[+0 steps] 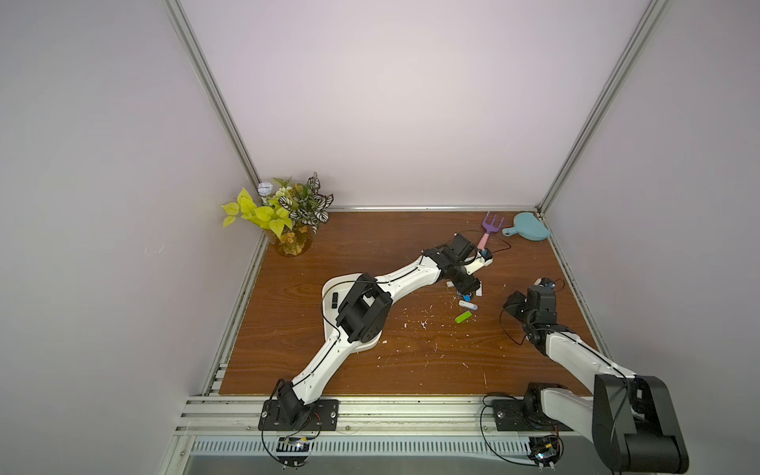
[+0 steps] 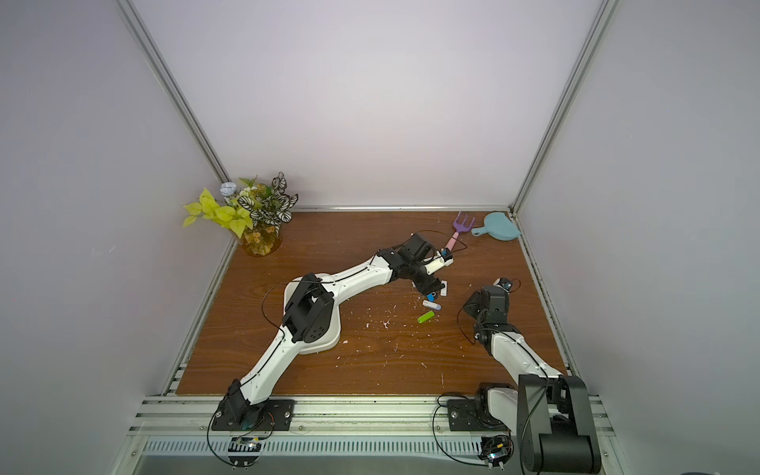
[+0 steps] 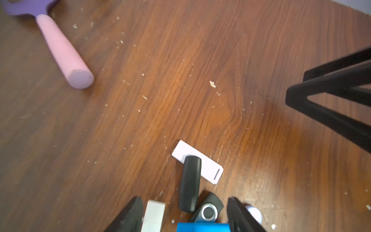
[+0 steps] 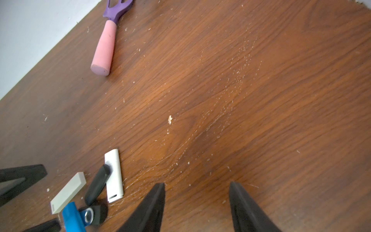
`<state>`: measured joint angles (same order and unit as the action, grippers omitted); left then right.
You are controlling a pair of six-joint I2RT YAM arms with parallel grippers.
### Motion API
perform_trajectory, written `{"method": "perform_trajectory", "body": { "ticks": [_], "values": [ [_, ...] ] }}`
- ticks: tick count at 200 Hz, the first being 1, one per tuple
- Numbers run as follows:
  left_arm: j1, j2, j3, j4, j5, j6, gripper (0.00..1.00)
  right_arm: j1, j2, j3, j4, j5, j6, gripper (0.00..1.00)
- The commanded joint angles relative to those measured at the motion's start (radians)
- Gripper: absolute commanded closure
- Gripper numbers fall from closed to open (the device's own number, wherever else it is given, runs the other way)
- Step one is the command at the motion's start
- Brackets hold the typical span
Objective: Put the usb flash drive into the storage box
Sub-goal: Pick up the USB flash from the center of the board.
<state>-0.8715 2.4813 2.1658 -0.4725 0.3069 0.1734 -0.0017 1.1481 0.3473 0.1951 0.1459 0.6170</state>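
Note:
Several usb flash drives lie in a heap on the wooden table. My left gripper [image 3: 184, 198] is open and low over the heap, its fingers either side of a grey-white drive [image 3: 153, 215], a black drive [image 3: 189, 182], a black swivel drive [image 3: 208, 211] and a blue drive [image 3: 202, 227]. A flat white drive [image 3: 197, 161] lies just beyond. In a top view the left gripper [image 1: 469, 288] sits right of the white storage box [image 1: 329, 288], which holds one black drive [image 1: 335, 300]. My right gripper [image 4: 196, 183] is open over bare wood beside the heap.
A white-lavender drive [image 1: 468, 305] and a green drive [image 1: 463, 316] lie nearer the front. A purple fork with a pink handle [image 1: 489, 230] and a light-blue scoop [image 1: 528, 231] lie at the back right. A potted plant [image 1: 283, 214] stands back left. Crumbs dot the table.

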Motion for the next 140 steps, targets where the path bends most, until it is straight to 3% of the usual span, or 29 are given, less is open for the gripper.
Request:
{"method": "perform_trajectory", "body": {
  "ticks": [1, 94, 140],
  "values": [
    [-0.006, 0.032, 0.048, -0.038, 0.047, 0.067, 0.36, -0.004, 0.013, 0.009, 0.044, -0.025, 0.012, 0.43],
    [-0.005, 0.126, 0.085, -0.038, 0.041, 0.061, 0.48, -0.005, 0.024, 0.008, 0.057, -0.049, 0.009, 0.43],
    [-0.005, 0.135, 0.053, -0.038, 0.036, 0.059, 0.63, -0.004, 0.035, 0.011, 0.060, -0.061, 0.010, 0.44]
  ]
}}
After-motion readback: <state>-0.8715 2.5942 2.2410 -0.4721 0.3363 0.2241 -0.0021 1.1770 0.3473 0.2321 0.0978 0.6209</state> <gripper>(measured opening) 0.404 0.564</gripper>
